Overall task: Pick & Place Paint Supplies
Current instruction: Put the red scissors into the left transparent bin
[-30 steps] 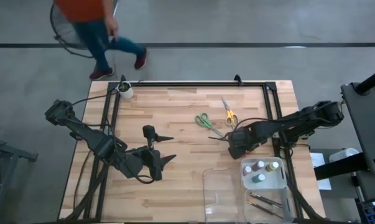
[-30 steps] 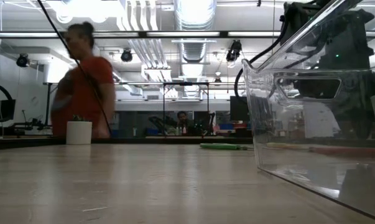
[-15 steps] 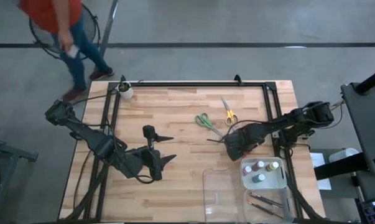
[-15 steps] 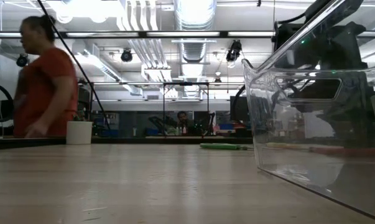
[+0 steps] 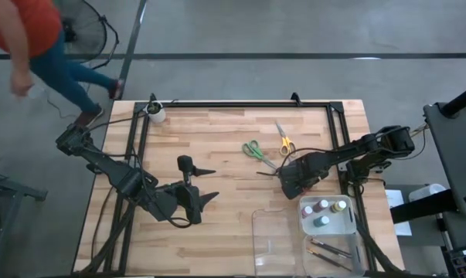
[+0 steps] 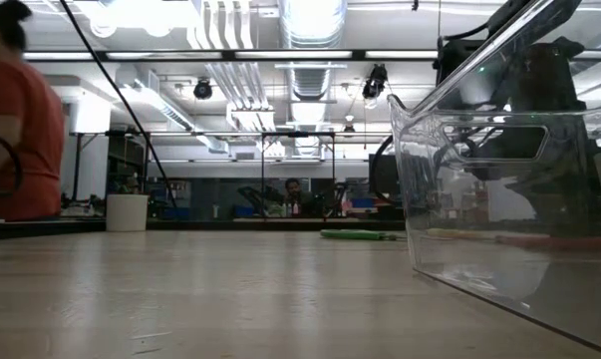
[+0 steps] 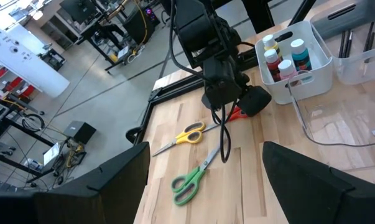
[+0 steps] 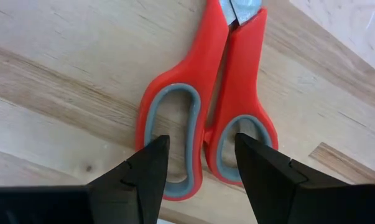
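Note:
Red scissors (image 8: 206, 93) lie flat on the wooden table. My right gripper (image 8: 201, 149) points down over their handle loops, open, one fingertip above each loop; in the high view this gripper (image 5: 294, 176) covers them. Green scissors (image 5: 253, 150) and yellow scissors (image 5: 284, 141) lie flat just beyond, toward the far edge. Paint bottles stand in a white bin (image 5: 325, 215), and thin brushes (image 5: 329, 251) lie in the clear tray. My left gripper (image 5: 209, 185) waits open above the table's left half. My right gripper comes at the red scissors from above, with its fingertips (image 8: 153, 155) over the two handle loops (image 8: 175, 118). The scissors lie flat on the table. Whether the fingertips touch the handles, I cannot tell.
A clear plastic tray (image 5: 271, 232) stands at the near right, filling the right of the low view (image 6: 479, 199). A small white cup (image 5: 156, 113) stands at the far left corner. A person (image 5: 32, 46) walks on the floor beyond that corner.
My right gripper has come down a little toward the red scissors, its fingers as wide apart as before. The person beyond the far edge has walked off toward the left.

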You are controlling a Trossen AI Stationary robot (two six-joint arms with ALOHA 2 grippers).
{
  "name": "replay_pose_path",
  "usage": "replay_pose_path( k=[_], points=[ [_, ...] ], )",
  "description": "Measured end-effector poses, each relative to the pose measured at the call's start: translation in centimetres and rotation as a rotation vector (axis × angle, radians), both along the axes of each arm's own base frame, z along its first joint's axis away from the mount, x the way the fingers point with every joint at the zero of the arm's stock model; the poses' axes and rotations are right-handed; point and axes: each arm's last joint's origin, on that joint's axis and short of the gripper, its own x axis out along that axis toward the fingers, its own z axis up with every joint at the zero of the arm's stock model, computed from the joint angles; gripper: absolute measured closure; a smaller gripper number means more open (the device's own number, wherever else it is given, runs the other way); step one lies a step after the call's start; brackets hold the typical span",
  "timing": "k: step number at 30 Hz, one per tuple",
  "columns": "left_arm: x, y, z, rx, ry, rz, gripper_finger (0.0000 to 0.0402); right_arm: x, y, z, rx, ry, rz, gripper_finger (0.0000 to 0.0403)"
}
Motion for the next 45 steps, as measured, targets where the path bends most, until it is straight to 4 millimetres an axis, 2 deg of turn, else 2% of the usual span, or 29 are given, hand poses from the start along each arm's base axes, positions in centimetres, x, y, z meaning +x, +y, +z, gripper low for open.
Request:
replay_pose_path(
  k=[8,17,37,45],
  points=[
    [0.0,0.0,0.0,0.0,0.0,0.0,0.0088,0.1,0.0,0.0,-0.001,-0.011,0.001,0.0232],
    [0.0,0.0,0.0,-0.002,-0.001,0.001,0.0088,0.3,0.0,0.0,0.001,-0.03,0.012,0.0343],
    [0.0,0.0,0.0,-0.002,-0.001,0.001,0.0088,0.4,-0.1,0.4,-0.032,-0.069,0.017,0.0328],
    [0.0,0.0,0.0,0.001,0.0,0.0,0.0088,0.8,-0.3,2.9,-0.093,-0.189,0.034,0.0327]
  ],
)
